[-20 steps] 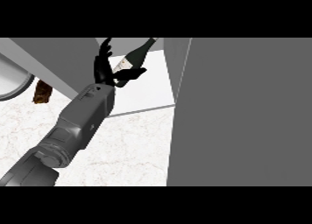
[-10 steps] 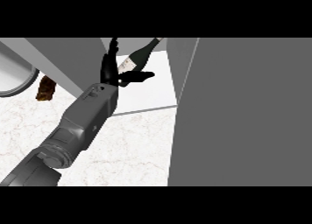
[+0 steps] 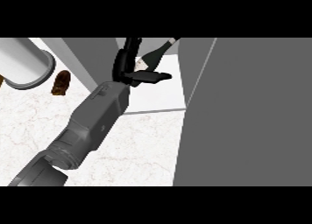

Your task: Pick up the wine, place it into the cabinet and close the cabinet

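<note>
The dark wine bottle (image 3: 156,51) with a pale label stands inside the cabinet at the top of the head view, its neck pointing up and to the right. Its base is hidden. My left hand (image 3: 125,61) is inside the cabinet just left of the bottle. The fingers are straight along the bottle's side and the thumb sticks out to the right below the label. I cannot tell whether the hand touches the bottle. The white cabinet floor (image 3: 160,95) lies under them. The open cabinet door (image 3: 249,113) is a large grey panel on the right. My right hand is out of sight.
A white cylindrical object (image 3: 21,61) sits at the upper left, with a small brown object (image 3: 60,83) beside it. The marble counter (image 3: 132,144) spreads below the cabinet. A grey cabinet side wall (image 3: 87,57) stands left of my forearm.
My left hand has moved right, closer to the bottle, and its spread fingers have drawn together. The whole view has shifted a little rightward.
</note>
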`<state>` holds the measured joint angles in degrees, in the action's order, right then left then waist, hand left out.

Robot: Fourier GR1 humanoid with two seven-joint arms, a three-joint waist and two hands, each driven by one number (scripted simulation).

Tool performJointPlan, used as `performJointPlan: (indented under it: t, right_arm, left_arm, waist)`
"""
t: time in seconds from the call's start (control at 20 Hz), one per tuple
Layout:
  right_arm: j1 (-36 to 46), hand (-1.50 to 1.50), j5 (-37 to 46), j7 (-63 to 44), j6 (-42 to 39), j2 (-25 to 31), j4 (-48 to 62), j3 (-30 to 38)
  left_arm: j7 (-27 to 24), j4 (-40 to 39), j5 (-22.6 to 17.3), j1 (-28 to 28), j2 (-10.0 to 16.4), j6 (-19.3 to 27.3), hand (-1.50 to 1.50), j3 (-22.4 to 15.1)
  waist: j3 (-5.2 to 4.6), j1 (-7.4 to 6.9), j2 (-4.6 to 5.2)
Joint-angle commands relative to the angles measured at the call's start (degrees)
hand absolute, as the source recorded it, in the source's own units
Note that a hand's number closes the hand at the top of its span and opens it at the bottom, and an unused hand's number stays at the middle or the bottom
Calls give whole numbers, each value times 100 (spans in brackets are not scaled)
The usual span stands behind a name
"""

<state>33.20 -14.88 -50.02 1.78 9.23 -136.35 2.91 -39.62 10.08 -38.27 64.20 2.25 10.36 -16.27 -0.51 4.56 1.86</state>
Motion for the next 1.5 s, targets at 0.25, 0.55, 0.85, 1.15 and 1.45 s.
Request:
performJointPlan:
  t: [0.25, 0.55, 0.85, 1.15, 1.45]
  right_arm:
    - [-39, -150, 238, -223, 228, 201, -159, 165]
    - [-88, -150, -109, -728, 318, 453, -548, 419]
    - [228, -150, 309, -778, 599, 339, -457, -22]
    - [219, -150, 104, -549, 479, 347, -209, 9]
    - [46, -150, 445, -716, 644, 313, -539, -308]
  left_arm:
    - [359, 579, 47, -96, 280, -929, -150, 104]
    - [664, 1819, 287, -469, -135, -183, -150, -161]
    - [1431, 3638, 475, -1180, -223, 462, -150, -863]
    - [2160, 5699, 469, -2148, -224, 1653, -150, -1737]
    - [2217, 7077, 928, -3381, -220, 2354, -150, -2231]
  waist:
    - [49, -428, -202]
    - [53, -525, -266]
    - [47, -577, -287]
    - [50, -540, -254]
    - [47, -514, -237]
